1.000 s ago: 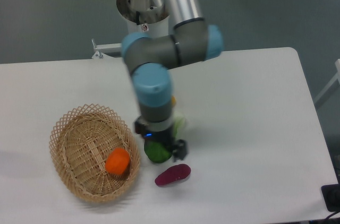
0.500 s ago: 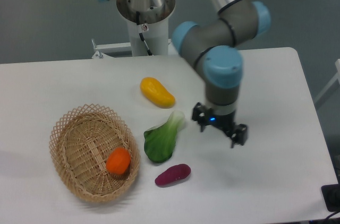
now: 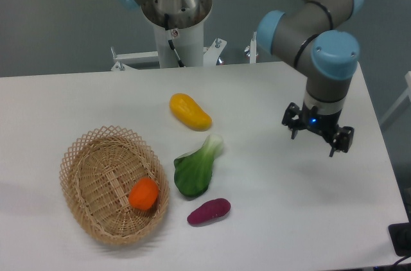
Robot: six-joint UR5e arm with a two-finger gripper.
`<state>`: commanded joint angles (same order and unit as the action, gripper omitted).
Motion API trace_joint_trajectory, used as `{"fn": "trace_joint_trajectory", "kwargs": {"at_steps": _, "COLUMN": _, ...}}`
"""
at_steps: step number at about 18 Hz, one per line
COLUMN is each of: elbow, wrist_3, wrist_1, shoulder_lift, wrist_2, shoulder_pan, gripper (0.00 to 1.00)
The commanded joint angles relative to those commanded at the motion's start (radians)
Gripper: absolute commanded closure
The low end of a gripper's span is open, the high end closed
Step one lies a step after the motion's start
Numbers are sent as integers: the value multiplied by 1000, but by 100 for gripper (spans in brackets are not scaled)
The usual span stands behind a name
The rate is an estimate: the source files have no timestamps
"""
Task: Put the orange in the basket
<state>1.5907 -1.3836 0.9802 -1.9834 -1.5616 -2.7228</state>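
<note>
Gripper (image 3: pixel 318 135) hangs empty, well apart from orange (image 3: pixel 143 194) in basket (image 3: pixel 83 155).

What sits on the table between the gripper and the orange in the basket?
In the camera view, the leafy green vegetable lies between the gripper and the orange, which rests inside the basket.

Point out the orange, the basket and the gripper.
orange (image 3: pixel 143 194): fixed camera, middle of the fruit.
basket (image 3: pixel 76 155): fixed camera, upper left lattice rim.
gripper (image 3: pixel 318 139): fixed camera, midway between the fingertips.
</note>
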Motion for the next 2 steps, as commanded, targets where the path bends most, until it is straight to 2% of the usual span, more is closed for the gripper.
{"fn": "trace_joint_trajectory", "kwargs": {"at_steps": 2, "elbow": 2, "wrist_3": 0, "wrist_1": 0, "shoulder_lift": 2, "wrist_2": 2, "shoulder_pan": 2, "gripper": 0}}
